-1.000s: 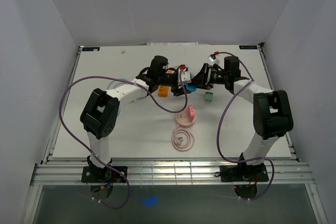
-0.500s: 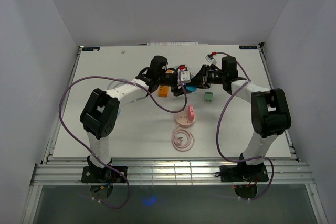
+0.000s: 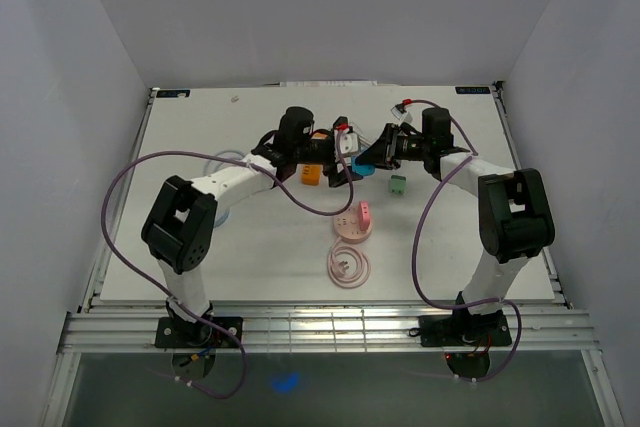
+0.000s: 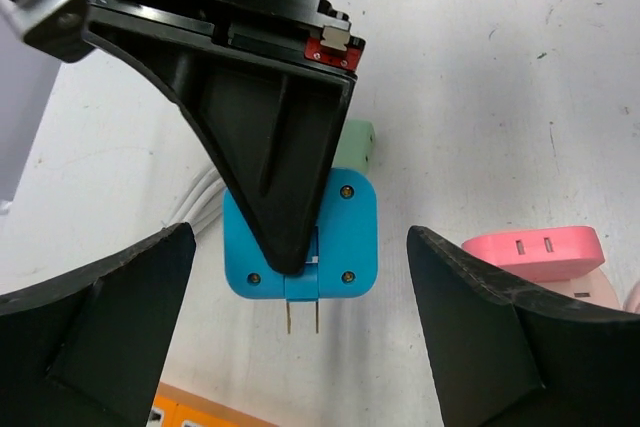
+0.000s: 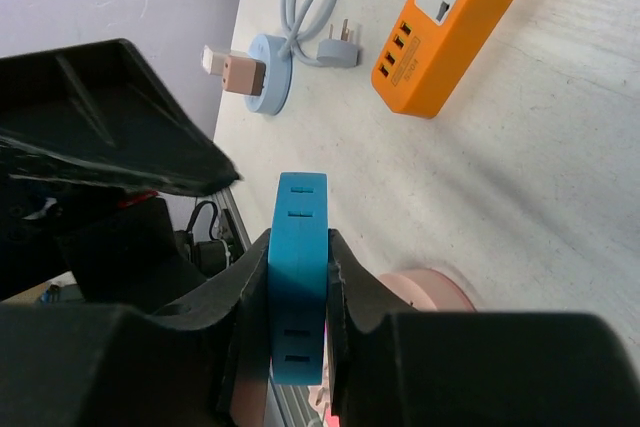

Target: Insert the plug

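Note:
The blue plug [image 5: 300,247], a flat square adapter, hangs above the table with my right gripper [image 5: 300,292] shut on its two faces. In the left wrist view the blue plug [image 4: 345,242] shows two metal prongs [image 4: 303,317] pointing down in the picture, partly covered by a black finger [image 4: 270,127] of the right gripper. My left gripper [image 4: 300,277] stands open around the plug, both fingers well apart from it. From above, the plug [image 3: 365,161] sits between the left gripper [image 3: 340,159] and the right gripper [image 3: 376,158] at mid-table.
An orange power strip [image 3: 311,173] lies under the left wrist. A small green block [image 3: 398,184] sits to the right. A pink round socket [image 3: 355,224] and a coiled pink cable [image 3: 347,267] lie nearer the arms. A pale blue cable reel [image 5: 268,82] lies left.
The right gripper has shut on the blue plug. The left gripper has opened wide and let go of it, and the left arm has shifted slightly left.

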`<state>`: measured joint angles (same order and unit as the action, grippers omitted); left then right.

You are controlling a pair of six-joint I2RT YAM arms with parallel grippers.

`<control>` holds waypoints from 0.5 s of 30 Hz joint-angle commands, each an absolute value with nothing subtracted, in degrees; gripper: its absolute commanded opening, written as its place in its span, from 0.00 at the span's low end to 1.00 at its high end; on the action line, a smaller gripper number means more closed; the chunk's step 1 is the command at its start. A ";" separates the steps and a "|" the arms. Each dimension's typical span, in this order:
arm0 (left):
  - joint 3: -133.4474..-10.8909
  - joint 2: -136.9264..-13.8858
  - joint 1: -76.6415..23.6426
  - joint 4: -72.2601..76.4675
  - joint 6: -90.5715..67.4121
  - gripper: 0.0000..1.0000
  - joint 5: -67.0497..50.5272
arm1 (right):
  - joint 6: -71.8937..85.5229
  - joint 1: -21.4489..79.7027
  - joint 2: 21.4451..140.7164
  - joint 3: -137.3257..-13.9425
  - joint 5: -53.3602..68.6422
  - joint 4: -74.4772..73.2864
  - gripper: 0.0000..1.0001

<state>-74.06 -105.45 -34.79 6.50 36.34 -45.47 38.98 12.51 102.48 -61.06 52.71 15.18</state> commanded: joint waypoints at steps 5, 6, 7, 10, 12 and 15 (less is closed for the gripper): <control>-70.67 -94.76 -35.07 9.75 25.95 0.98 -37.29 | 34.11 12.57 100.99 -63.19 51.86 11.27 0.08; -69.88 -93.70 -35.07 10.97 24.36 0.98 -36.66 | 33.06 12.57 100.64 -63.28 51.59 10.64 0.08; -67.96 -92.56 -35.07 11.51 21.47 0.98 -36.22 | 32.52 12.57 100.46 -63.28 51.07 10.03 0.08; -64.87 -87.90 -35.07 13.62 15.06 0.98 -32.53 | 30.60 12.57 99.76 -63.37 49.84 7.22 0.08; -62.41 -84.82 -35.07 14.33 10.92 0.98 -28.75 | 28.58 12.57 98.97 -64.16 48.70 2.74 0.08; -60.04 -81.75 -35.07 14.15 0.38 0.98 -22.27 | 24.27 12.66 97.13 -65.39 44.92 -4.44 0.08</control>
